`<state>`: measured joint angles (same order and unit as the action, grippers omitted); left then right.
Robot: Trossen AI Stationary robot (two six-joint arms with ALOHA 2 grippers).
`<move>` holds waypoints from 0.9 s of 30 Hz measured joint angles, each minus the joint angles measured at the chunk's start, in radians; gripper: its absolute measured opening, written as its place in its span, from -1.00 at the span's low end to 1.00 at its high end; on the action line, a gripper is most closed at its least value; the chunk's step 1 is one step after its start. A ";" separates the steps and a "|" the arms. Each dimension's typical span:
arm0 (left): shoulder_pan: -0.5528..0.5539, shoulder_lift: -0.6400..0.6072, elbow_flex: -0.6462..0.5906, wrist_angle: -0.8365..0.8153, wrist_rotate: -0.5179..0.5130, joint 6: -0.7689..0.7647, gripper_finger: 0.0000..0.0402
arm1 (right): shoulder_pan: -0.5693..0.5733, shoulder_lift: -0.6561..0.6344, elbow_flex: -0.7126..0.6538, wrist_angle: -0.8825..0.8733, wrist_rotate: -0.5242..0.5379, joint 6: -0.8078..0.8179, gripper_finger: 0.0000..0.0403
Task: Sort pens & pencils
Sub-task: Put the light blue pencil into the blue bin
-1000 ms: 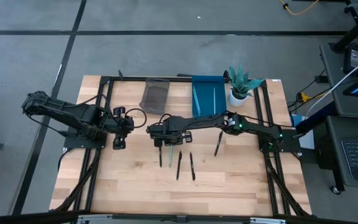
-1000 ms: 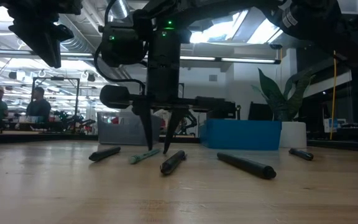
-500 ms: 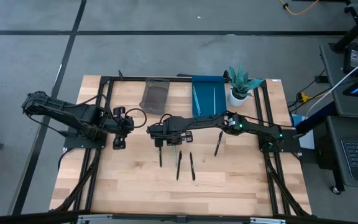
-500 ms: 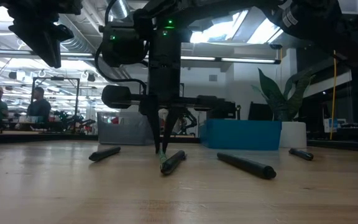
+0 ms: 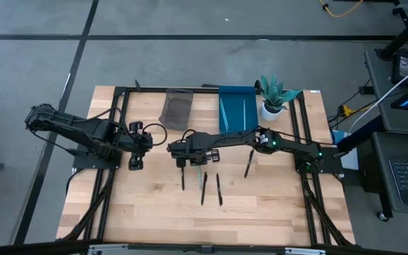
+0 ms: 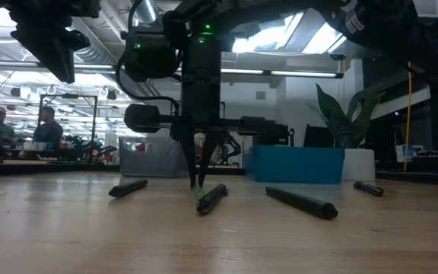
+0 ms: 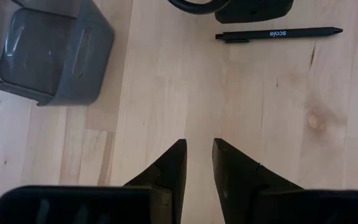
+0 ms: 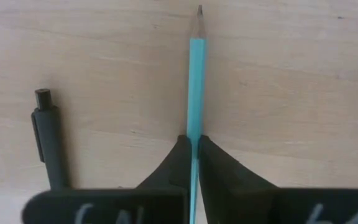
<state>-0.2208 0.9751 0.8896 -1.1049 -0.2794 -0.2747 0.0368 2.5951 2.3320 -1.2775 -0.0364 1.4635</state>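
Note:
A teal pencil (image 8: pixel 196 81) lies on the wooden table, its sharpened point away from my right wrist camera. My right gripper (image 8: pixel 194 152) stands at the table's middle (image 5: pixel 192 160), pointing down and shut on this pencil. A black pen (image 8: pixel 48 146) lies beside it, and more black pens (image 5: pixel 204 188) (image 5: pixel 219 190) (image 5: pixel 248 163) rest flat nearby. My left gripper (image 7: pixel 199 155) hangs over bare wood at the table's left (image 5: pixel 134 149), open by a narrow gap and touching nothing. A blue bin (image 5: pixel 236 110) at the far edge holds teal pencils. A grey bin (image 5: pixel 178 108) stands beside it. My right gripper pinches the teal pencil's shaft (image 8: pixel 194 140) between its two fingers (image 6: pixel 198 176), coming from above and pointing down. The fingers lie across the pencil. The pencil's sharpened part sticks out ahead of the fingers, and its near end (image 6: pixel 200 204) rests on the table.
A potted plant (image 5: pixel 273 95) stands right of the blue bin. A black pen marked "scale" (image 7: pixel 278 34) lies ahead of my left gripper, near the grey bin (image 7: pixel 48 56). In the low view several pens (image 6: pixel 128 187) (image 6: pixel 303 202) (image 6: pixel 369 188) lie on the table. People sit in the room behind.
My right gripper has shut on the teal pencil: a second ago its fingers stood open on either side of it. As they shut, the pencil turned about on the table and now lies in line with the gripper. Nothing has moved in the last half second.

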 joint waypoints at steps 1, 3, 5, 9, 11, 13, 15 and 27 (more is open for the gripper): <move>0.000 0.000 0.000 0.000 0.000 0.003 -0.64 | 0.000 0.001 0.007 -0.007 0.000 0.000 -0.92; 0.000 0.000 0.000 0.002 0.000 0.016 -0.64 | 0.000 0.004 0.021 -0.022 0.001 -0.002 -0.92; 0.000 0.000 0.000 0.008 0.000 0.017 -0.64 | 0.000 0.001 0.020 -0.035 0.007 -0.002 -0.91; 0.000 0.000 0.000 0.020 0.000 0.023 -0.64 | 0.000 -0.002 0.020 -0.040 0.014 -0.001 -0.91; 0.000 0.000 0.000 0.020 0.000 0.023 -0.64 | 0.000 -0.007 0.020 -0.039 0.014 -0.001 -0.93; 0.000 0.000 0.000 0.020 0.000 0.023 -0.64 | 0.000 -0.009 0.020 -0.030 0.018 0.000 -0.95; 0.000 0.000 0.000 0.020 0.000 0.024 -0.64 | 0.000 -0.013 0.020 -0.028 0.019 0.000 -0.96; 0.000 0.000 0.000 0.021 0.000 0.034 -0.64 | -0.005 -0.017 0.021 0.000 0.043 -0.003 -0.90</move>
<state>-0.2211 0.9751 0.8894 -1.0836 -0.2793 -0.2405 0.0317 2.5784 2.3531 -1.2778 0.0067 1.4601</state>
